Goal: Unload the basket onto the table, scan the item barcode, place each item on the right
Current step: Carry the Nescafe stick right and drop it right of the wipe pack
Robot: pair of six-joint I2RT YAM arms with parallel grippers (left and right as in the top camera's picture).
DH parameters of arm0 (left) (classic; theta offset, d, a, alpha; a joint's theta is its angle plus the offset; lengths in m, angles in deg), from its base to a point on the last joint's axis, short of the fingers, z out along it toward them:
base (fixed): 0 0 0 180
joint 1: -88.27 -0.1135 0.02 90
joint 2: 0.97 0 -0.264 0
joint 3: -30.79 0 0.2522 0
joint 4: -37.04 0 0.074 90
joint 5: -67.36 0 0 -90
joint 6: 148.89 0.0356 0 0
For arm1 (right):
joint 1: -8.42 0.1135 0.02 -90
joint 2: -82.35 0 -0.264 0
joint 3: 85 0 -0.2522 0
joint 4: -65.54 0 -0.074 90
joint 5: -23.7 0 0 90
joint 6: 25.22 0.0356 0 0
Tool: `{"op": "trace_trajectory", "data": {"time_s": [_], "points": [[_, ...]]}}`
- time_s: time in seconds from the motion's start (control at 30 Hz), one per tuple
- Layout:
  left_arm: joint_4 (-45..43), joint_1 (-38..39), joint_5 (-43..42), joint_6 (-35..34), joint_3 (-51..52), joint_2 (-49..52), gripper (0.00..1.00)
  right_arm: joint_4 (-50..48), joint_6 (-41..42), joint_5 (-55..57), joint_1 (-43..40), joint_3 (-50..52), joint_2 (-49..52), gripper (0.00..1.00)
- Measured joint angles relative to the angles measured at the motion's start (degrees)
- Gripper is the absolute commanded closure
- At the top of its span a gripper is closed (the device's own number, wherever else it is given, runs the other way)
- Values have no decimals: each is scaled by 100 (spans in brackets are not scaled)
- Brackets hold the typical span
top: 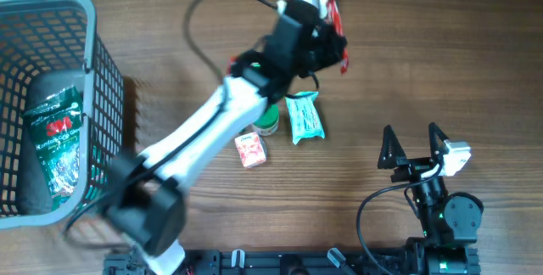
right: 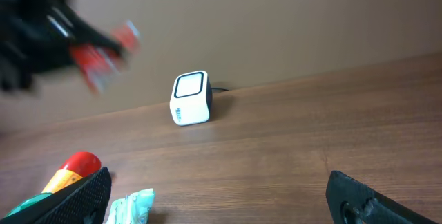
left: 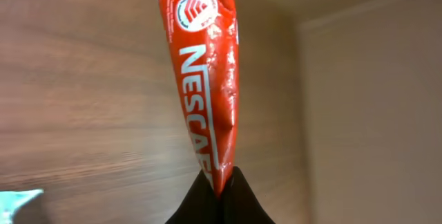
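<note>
Right claw: your right gripper [top: 413, 139] stands wide open and holds nothing, parked at the near right. This step does not need it, so leave it there.
Loose goods: a small red box [top: 249, 150], a green-capped bottle [top: 268, 123] and a teal packet [top: 305, 117] lie mid-table under the left arm. Carry the arm high enough not to sweep them.
Left claw: your left gripper [left: 219, 195] is pinched shut on the middle of the sachet and reaches towards the far side.
Sachet: the red Nescafé stick [left: 207, 79] hangs clear of the table, just near-right of the scanner. Only its brand face shows and no barcode is visible, so the code is probably on another side.
Scanner: the white scanner [right: 190, 98] sits at the far edge with its window facing near. Roll your wrist until the coded side meets that window squarely, then hold steady. The glossy, crinkled foil may glare.
</note>
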Motion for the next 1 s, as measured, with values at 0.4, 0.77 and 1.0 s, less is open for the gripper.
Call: {"op": "trace_trajectory", "data": {"time_s": [0.4,0.77,1.0], "points": [[-514,396,181,212,0,1526,18,0,-2,0,0,0,2,0],[1598,-352,1711,1917,-227,-1587,0,0,0,0,0,0,7,0],[2874,-2249,3453,2625,-498,-3672,0,0,0,0,0,0,7,0]]}}
